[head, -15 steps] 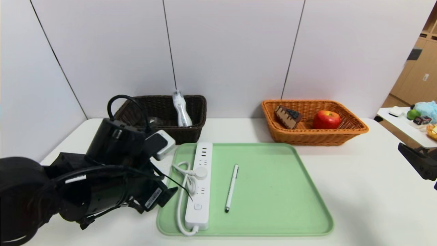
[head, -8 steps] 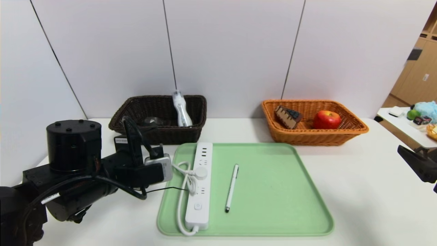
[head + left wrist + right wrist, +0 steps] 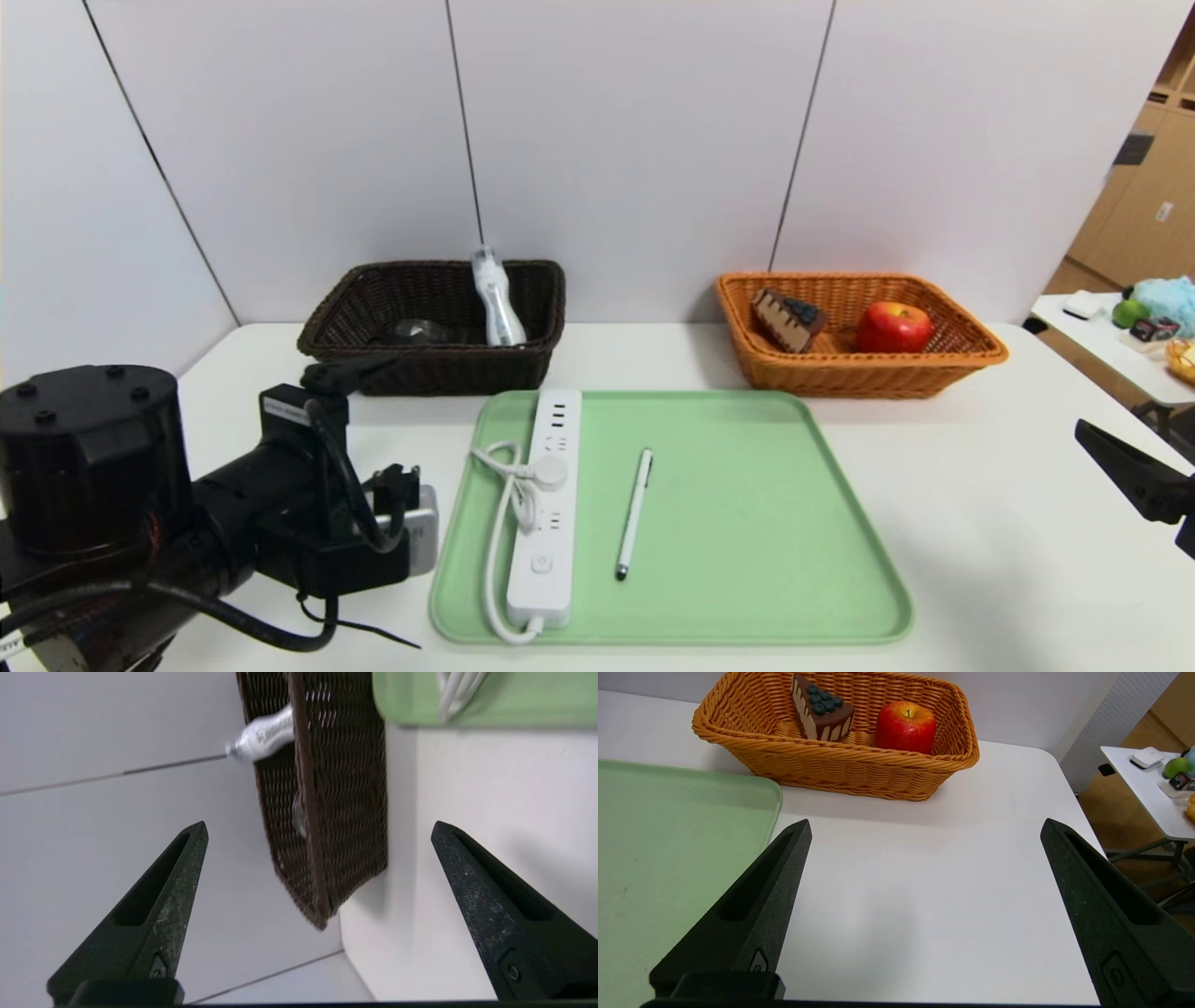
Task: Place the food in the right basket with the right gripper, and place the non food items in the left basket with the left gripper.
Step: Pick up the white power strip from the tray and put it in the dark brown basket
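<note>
A white power strip [image 3: 546, 504] with its coiled cord and a white pen [image 3: 633, 513] lie on the green tray [image 3: 747, 560]. The dark left basket [image 3: 439, 369] holds a white bottle [image 3: 495, 299] and a shiny grey item [image 3: 415, 329]. The orange right basket [image 3: 859, 373] holds a cake slice [image 3: 787, 319] and a red apple [image 3: 893, 327]. My left gripper [image 3: 341, 373] is open and empty, left of the tray, turned on its side and facing the dark basket [image 3: 345, 812]. My right gripper [image 3: 1134, 481] is open and empty over bare table at the far right, facing the orange basket [image 3: 840, 765].
White wall panels stand close behind both baskets. A side table [image 3: 1102, 345] with small items stands beyond the table's right edge. My left arm's bulky joints [image 3: 93, 467] fill the front left corner.
My left arm has drawn back from the tray's left edge toward the front left and higher. The right gripper has dropped slightly. The tray's things have not moved.
</note>
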You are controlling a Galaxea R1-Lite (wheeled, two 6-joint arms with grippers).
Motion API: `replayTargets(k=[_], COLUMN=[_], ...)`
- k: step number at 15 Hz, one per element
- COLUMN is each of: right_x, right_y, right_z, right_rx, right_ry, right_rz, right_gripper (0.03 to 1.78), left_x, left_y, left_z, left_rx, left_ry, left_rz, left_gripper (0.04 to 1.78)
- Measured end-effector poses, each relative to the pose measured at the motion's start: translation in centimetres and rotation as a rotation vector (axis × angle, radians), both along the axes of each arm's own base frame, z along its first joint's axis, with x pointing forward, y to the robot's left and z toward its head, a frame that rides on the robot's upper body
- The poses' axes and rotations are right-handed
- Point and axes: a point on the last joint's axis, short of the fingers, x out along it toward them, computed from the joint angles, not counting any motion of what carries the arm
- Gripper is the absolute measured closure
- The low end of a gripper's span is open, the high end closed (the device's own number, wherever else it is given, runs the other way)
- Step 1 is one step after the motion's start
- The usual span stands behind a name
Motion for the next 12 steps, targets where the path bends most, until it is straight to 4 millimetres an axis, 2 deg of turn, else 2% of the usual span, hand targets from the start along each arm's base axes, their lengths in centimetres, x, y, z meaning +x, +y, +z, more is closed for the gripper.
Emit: replayTargets(k=[4,9,12], right_x=[-0.3,-0.3,-0.4], right_y=[0.0,0.0,0.0], right_z=[-0.1,0.3,0.5], right_rx=[-0.002,-0.005,-0.003], right_ry=[-0.004,-0.021,-0.035], right_rz=[0.001,0.007,0.011], right_gripper=[0.12,0.12,0.12], left_x=[0.4,3.2,4.2], left_y=[-2.6,-5.1,-5.7], left_z=[-1.6,-3.1,-4.6], left_rx=[-0.07,-0.076,-0.055], left_ry=[0.107,0.123,0.165], left_rz=[-0.054,-0.05,-0.03], left_gripper=[0.13,0.13,0.13])
